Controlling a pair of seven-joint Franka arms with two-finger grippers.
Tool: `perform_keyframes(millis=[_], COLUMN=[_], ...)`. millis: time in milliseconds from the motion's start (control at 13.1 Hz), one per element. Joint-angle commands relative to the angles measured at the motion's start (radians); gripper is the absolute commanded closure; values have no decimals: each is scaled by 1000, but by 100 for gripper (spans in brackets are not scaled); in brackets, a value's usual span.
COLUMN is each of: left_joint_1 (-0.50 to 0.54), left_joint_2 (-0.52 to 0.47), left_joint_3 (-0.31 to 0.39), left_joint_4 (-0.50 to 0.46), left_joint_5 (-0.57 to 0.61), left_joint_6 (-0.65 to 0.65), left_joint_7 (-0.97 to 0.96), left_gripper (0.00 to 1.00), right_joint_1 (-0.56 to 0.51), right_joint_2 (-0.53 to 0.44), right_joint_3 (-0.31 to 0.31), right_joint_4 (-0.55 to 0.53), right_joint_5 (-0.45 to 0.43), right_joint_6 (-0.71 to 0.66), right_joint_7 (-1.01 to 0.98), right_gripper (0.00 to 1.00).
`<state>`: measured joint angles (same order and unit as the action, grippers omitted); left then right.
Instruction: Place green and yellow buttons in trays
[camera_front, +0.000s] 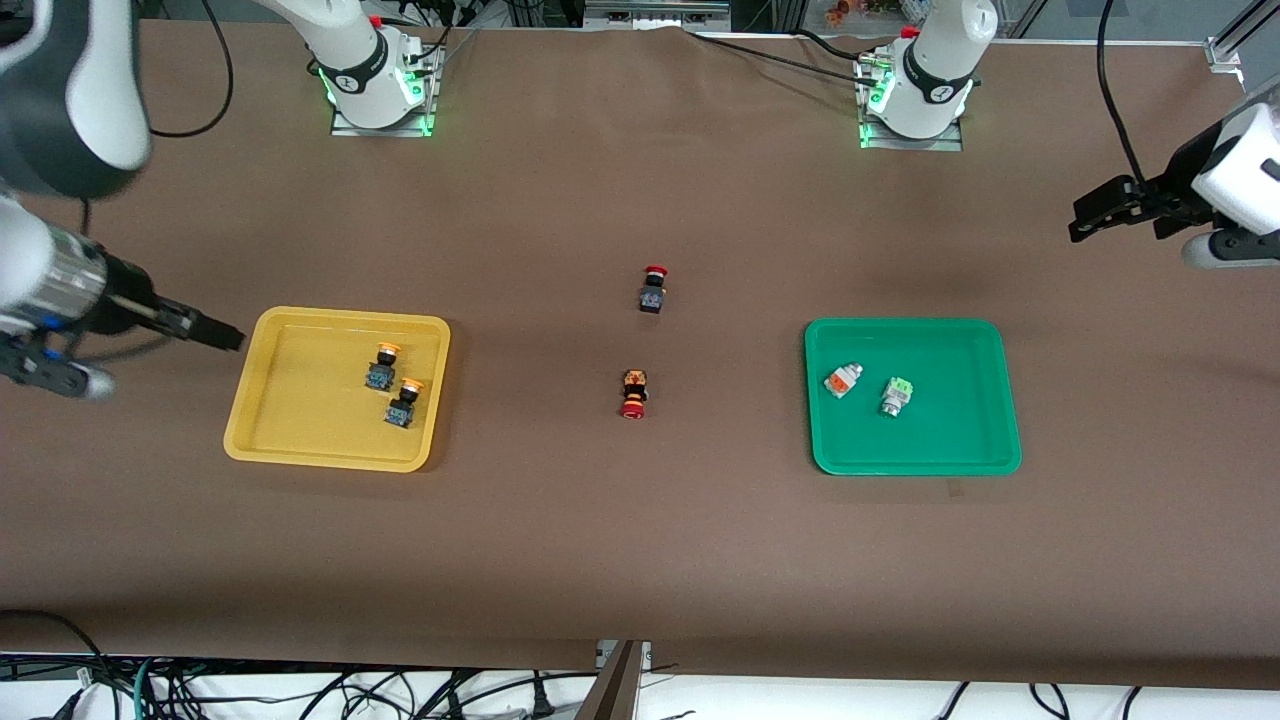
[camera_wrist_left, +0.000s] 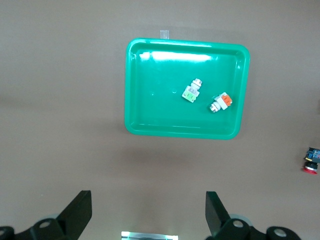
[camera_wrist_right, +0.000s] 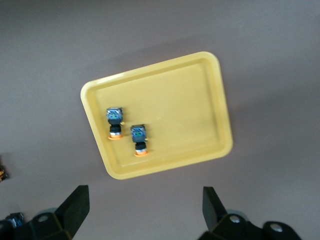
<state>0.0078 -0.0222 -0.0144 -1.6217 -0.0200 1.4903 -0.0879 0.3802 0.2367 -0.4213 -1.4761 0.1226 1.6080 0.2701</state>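
The right tool (camera_front: 225, 336) was held with fingers spread and empty above the counter (camera_front: 640, 540) at the right arm's end, just beside the yellow tray (camera_front: 300, 440). Two yellow-capped buttons (camera_front: 383, 366) (camera_front: 404, 401) were seen lying in that tray, close together. Two red-capped switches (camera_front: 653, 289) (camera_front: 633, 393) were left on the counter between the trays. In the green tray (camera_front: 950, 450) lay an orange-faced button (camera_front: 842, 380) and a green-faced button (camera_front: 896, 396). The left tool (camera_front: 1085, 218) was held wide apart and empty above the counter's left-arm end.
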Motion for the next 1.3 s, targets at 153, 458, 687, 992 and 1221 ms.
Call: perform_keyframes(millis=[153,458,687,992,1221], left_joint_1=[-9,-14,-18,-23,-23], left_joint_2=[30,34,41,48,50], left_joint_3=[-1,-7,-7,-6,-6], left_joint_4=[37,39,62,62,62], left_joint_5=[-5,-3,-5,-5,-5], left_joint_6=[-59,-62,-59,-58,-58], left_joint_7=[-7,-9,-13,-13,-13], left_gripper=[0,0,0,0,0], right_joint_1=[-83,-403,-417,-417,-414], right_joint_2=[-98,-137,-163,-165,-165], right_joint_3=[79,429,444,443,450], right_joint_4=[-101,-150,-179,-178,-178], right_joint_5=[-72,-145,-150,-149,-150], right_joint_6=[-3,-4,4,1,1], right_joint_7=[-133,-291,-344,-344,-341], right_gripper=[0,0,0,0,0])
